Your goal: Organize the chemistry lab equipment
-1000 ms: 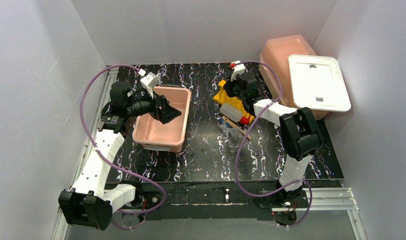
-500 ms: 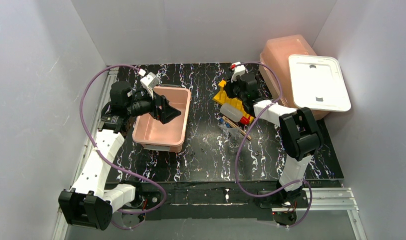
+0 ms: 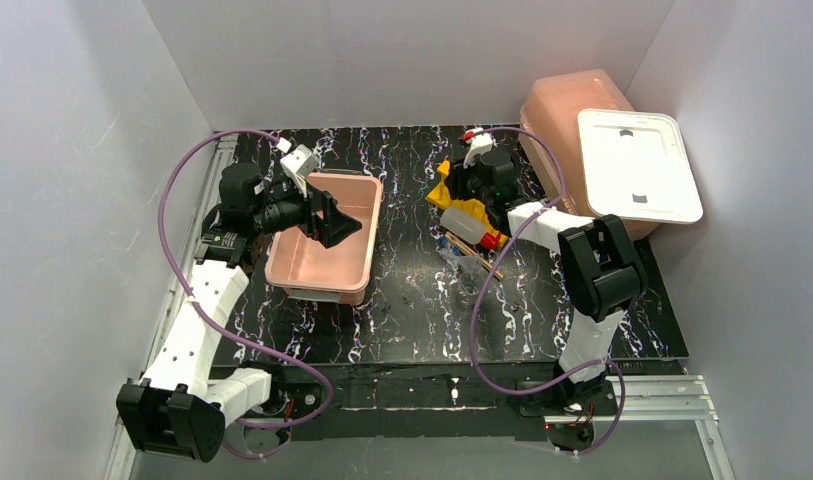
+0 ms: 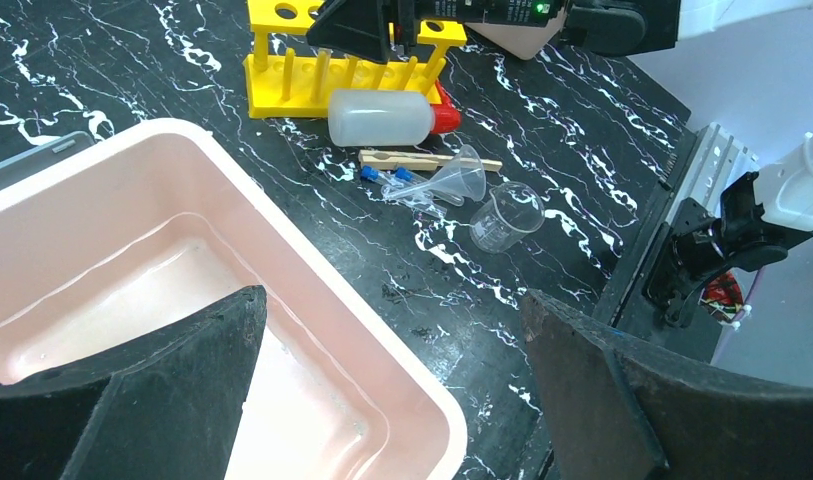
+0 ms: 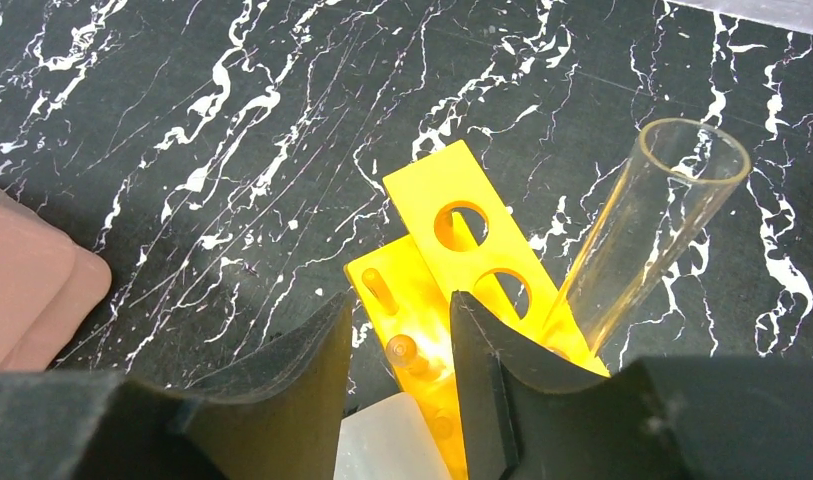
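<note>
Organizing at an early stage. The right gripper (image 5: pixel 400 335) hovers over the far part of the yellow tube rack (image 5: pixel 460 205), jaws partly apart and clasping nothing visible. Just beside it one clear test tube (image 5: pixel 654 215) leans in a rack hole, the only piece seated. The left gripper (image 4: pixel 392 302) hangs wide open and unladen over the left pink tub (image 4: pixel 317 285), in which no equipment shows. Unsorted, on the table near of the rack: the white bottle (image 4: pixel 380 116) with red cap, lying on its side against the rack; a thin wooden stick (image 4: pixel 432 158); blue-capped tubes (image 4: pixel 382 176); a clear funnel (image 4: pixel 464 178); a small beaker (image 4: pixel 507 215). The cluster sits between the left tub and the far-right pink tub (image 3: pixel 567 100) under its white lid (image 3: pixel 637 165). Bare marbled table (image 3: pixel 412 310) lies near of the cluster, giving approach room, whereas the rack's right side is crowded by the right arm itself.
</note>
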You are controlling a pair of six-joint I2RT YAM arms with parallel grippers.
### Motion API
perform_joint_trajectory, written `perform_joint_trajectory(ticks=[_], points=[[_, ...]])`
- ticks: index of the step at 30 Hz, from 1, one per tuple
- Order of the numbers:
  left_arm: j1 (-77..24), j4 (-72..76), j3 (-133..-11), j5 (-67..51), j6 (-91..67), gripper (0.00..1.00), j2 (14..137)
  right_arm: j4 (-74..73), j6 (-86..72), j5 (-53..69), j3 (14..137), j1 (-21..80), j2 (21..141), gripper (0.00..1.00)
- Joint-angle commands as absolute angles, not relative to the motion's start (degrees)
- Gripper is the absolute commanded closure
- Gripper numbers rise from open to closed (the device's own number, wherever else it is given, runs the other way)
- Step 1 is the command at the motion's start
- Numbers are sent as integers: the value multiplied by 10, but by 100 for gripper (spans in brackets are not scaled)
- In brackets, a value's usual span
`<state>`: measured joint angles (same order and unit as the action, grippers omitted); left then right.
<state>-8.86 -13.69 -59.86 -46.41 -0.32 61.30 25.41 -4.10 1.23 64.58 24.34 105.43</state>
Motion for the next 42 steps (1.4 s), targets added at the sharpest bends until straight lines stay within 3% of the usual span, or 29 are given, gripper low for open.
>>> perform_joint_trajectory(ticks=[1, 10, 20, 32, 42], points=[[-91, -136, -618, -465, 14, 2, 599, 274, -51, 13, 647, 240, 1041, 50], [-91, -140, -623, -470, 12, 2, 599, 160, -86, 43, 647, 247, 945, 54], [-91, -153, -618, -474, 31, 2, 589, 56, -123, 34, 498, 297, 815, 53], [-91, -153, -613, -485, 25, 2, 588, -40, -94, 78, 551, 337, 910, 57], [-91, -155, -611, -484, 29, 2, 590, -86, -85, 10, 568, 366, 947, 59]])
